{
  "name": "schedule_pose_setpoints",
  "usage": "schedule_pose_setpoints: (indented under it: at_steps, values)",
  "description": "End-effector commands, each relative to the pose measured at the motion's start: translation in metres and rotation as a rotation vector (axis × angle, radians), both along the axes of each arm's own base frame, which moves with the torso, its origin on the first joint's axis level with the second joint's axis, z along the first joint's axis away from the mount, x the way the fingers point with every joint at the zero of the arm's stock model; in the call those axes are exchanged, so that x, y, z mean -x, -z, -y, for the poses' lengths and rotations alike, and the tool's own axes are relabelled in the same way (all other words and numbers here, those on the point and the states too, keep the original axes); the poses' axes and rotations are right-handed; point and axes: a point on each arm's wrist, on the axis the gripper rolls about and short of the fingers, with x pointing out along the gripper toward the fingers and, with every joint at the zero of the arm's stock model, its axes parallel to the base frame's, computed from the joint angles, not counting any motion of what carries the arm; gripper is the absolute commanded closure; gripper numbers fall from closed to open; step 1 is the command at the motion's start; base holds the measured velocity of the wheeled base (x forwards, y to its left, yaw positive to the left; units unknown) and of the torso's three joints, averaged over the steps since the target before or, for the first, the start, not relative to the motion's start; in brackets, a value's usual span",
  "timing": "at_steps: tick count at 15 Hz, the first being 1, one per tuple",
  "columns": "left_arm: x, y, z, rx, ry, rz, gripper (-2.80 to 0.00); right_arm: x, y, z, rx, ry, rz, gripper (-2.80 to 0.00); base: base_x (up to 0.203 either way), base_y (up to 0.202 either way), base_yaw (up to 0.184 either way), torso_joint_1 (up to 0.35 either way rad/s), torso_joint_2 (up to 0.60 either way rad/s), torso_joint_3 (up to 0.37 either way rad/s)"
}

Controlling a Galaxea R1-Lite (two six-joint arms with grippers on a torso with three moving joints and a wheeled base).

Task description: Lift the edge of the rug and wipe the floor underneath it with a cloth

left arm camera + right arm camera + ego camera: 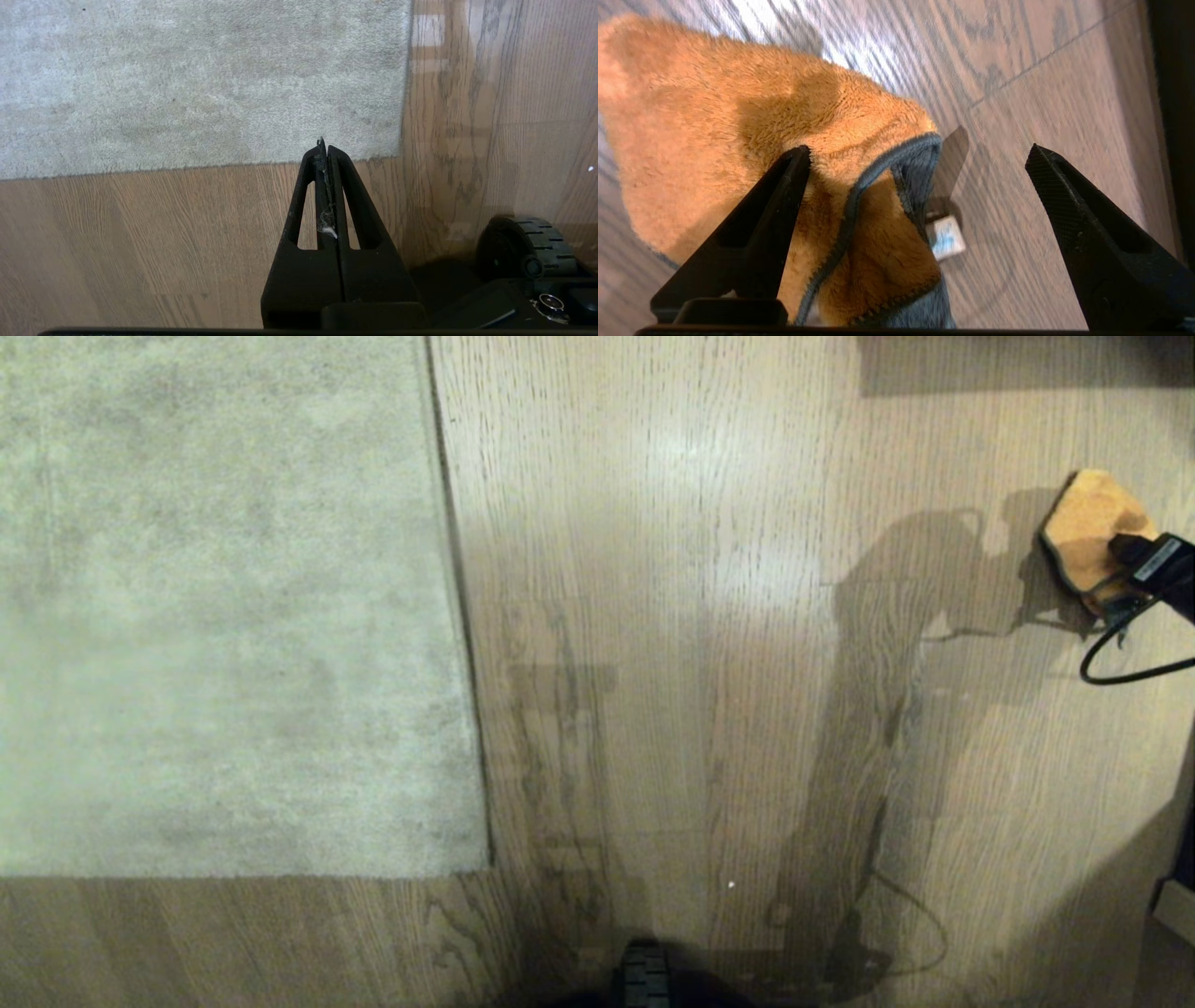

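The mottled grey-beige rug point(224, 607) lies flat at the left, and its rug edge point(462, 644) runs front to back beside the wood-grain floor point(700, 663). Far right on the floor lies the fluffy orange cloth point(1083, 527), with my right wrist point(1162, 569) over its right side. In the right wrist view my right gripper point(919, 149) is open wide, low over the cloth point(738, 116). One finger is over the pile, the other over bare floor. The cloth's blue-grey hem and small tag point(945, 235) lie between them. My left gripper point(325, 145) is shut, with only lint in it, near the rug corner point(399, 151).
A black cable point(1120, 663) loops from the right arm over the floor. The robot's base point(644, 980) and a wheel point(525, 245) sit at the near side. A dark object point(1178, 896) stands at the right edge, and a dark strip point(1008, 364) at the far right.
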Motion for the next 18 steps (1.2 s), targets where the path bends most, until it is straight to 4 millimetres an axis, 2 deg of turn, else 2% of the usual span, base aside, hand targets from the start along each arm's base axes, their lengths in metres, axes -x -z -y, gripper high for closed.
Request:
schedule_pose_setpoints:
  at_steps: [1,5,7,11,14,18]
  values:
    - [0.0,0.0,0.0,-0.001,0.0,-0.001,0.0,0.009,-0.009,-0.004,-0.005,-0.013,-0.008,-2.8,0.0,0.0,0.0,0.0,0.0,0.0]
    - [0.0,0.0,0.0,0.001,0.0,-0.001,0.0,0.028,-0.016,-0.014,-0.039,-0.066,-0.086,-2.8,0.0,0.0,0.0,0.0,0.0,0.0]
    - [0.0,0.0,0.0,0.001,-0.001,-0.001,0.0,0.027,-0.014,-0.015,-0.082,-0.082,-0.08,-2.8,0.0,0.0,0.0,0.0,0.0,0.0]
    - [0.0,0.0,0.0,-0.001,0.0,-0.001,0.0,0.013,-0.003,-0.022,-0.166,-0.108,-0.07,-2.8,0.0,0.0,0.0,0.0,0.0,0.0]
    - [0.0,0.0,0.0,0.001,0.0,-0.001,0.0,0.001,0.004,-0.019,-0.175,-0.11,-0.065,-2.8,0.0,0.0,0.0,0.0,0.0,0.0]
    - [0.0,0.0,0.0,0.0,-0.001,0.0,0.0,-0.025,-0.001,-0.01,-0.165,-0.113,0.006,-2.8,0.0,0.0,0.0,0.0,0.0,0.0]
